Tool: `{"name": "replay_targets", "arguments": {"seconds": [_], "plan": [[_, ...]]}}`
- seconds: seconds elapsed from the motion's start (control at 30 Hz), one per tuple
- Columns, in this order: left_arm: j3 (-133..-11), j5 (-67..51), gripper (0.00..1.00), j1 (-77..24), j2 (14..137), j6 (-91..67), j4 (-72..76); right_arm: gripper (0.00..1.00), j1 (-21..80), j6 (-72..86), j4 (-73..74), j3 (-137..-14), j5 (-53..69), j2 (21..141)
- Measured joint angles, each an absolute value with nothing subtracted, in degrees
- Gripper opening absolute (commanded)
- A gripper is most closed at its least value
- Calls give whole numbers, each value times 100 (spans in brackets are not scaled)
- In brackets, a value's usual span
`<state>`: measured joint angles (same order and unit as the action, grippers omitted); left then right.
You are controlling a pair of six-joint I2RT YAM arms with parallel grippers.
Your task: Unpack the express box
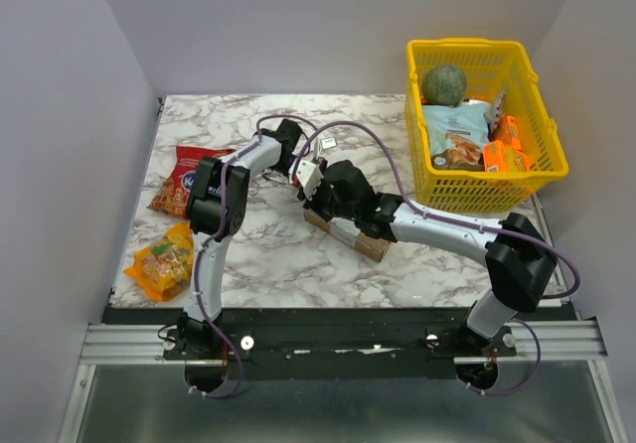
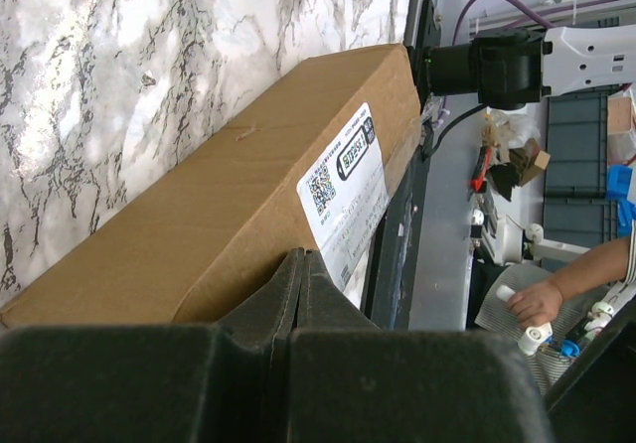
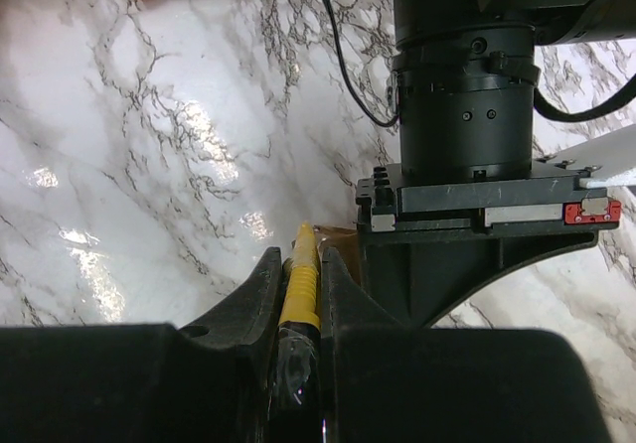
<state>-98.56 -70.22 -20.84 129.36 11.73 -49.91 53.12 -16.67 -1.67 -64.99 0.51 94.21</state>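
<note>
The express box (image 1: 356,238), a long brown carton with a white label (image 2: 348,180), lies on the marble table at the middle. It fills the left wrist view (image 2: 199,205). My left gripper (image 1: 308,193) is shut, and its fingertips (image 2: 301,256) rest against the box's near end by the label. My right gripper (image 1: 320,208) is shut on a yellow tool (image 3: 300,284). The tool's tip points at a brown corner of the box (image 3: 343,234). The left arm's wrist (image 3: 467,115) stands close beside it. Both arms hide much of the box from above.
A yellow basket (image 1: 542,177) with a green ball (image 1: 443,83) and snack packs stands at the back right. A red snack bag (image 1: 179,177) and an orange snack bag (image 1: 164,261) lie at the left. The table's front edge (image 2: 397,254) runs in front of the box.
</note>
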Motion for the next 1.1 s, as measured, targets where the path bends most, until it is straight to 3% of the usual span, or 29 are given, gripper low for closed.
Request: {"name": "replay_targets", "arguments": {"seconds": [1.1], "plan": [[-9959,-7052,0,-2084,13006,1269,-5162,0,5076,-1599,-119,-6834,397,9561]]}}
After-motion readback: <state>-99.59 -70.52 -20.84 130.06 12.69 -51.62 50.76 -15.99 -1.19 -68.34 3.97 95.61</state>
